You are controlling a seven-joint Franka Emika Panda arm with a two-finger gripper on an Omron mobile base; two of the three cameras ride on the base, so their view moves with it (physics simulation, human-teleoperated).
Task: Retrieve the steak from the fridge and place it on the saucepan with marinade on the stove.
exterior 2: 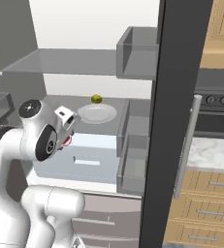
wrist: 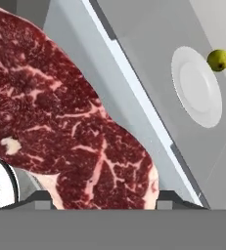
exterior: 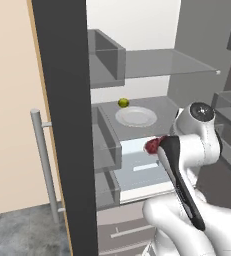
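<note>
The steak [wrist: 75, 132], a flat dark-red slab of raw meat veined with white fat, sits between the jaws of the white arm's two-finger gripper [exterior: 154, 146], which is closed on it, in front of the open grey-steel fridge [exterior: 67, 125] above its pale drawer [exterior 2: 84, 157]. On the grey glass shelf [exterior: 162, 107] behind, a round white plate [wrist: 197, 88] lies near the middle, with a small yellow-green fruit [wrist: 217, 59] just beside its back edge.

The steak [wrist: 70, 127] at the frame's left looks moist, dark red, veined with white fat. The plate [wrist: 196, 88] at upper right is smooth glossy white. The fridge [exterior: 64, 125] door is matt grey steel; its shelf [exterior: 157, 62] is translucent glass.
</note>
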